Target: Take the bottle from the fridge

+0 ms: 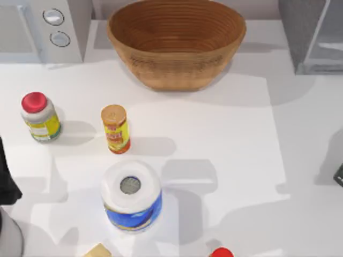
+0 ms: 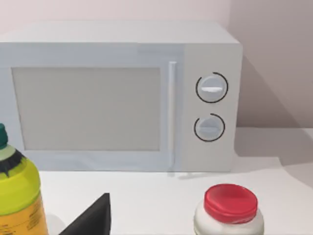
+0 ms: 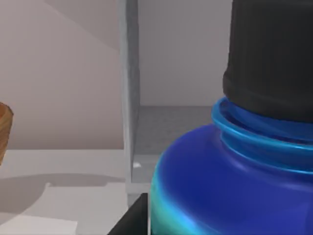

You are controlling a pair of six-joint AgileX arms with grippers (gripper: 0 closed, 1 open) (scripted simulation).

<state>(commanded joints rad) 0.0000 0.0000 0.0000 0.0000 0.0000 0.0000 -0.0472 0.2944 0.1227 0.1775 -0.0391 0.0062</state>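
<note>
The bottle (image 3: 220,186) sits right up against my right wrist camera: a deep blue body with a teal sheen low on its side, a ridged blue neck and a black ribbed cap. Behind it stand the fridge's (image 3: 129,98) light grey frame edge and grey inner floor. I cannot tell whether the bottle is inside the fridge or just in front of it. My right gripper (image 1: 338,175) is at the table's right edge, well in front of the fridge (image 1: 311,32), and I cannot tell whether it grasps the bottle or is released.

Left of the fridge stands a woven basket (image 1: 176,40), and farther left a white microwave (image 1: 45,27) with two round knobs. Well away from the fridge, toward the left, stand an orange canister (image 1: 115,128), a red-capped jar (image 1: 38,116) with a yellow label, and a paper towel roll (image 1: 131,195) in a blue and yellow wrapper. The writing on all three is too small to read.

My left arm (image 1: 6,182) is parked at the table's left edge, farthest from the fridge. I cannot tell its gripper's state.
</note>
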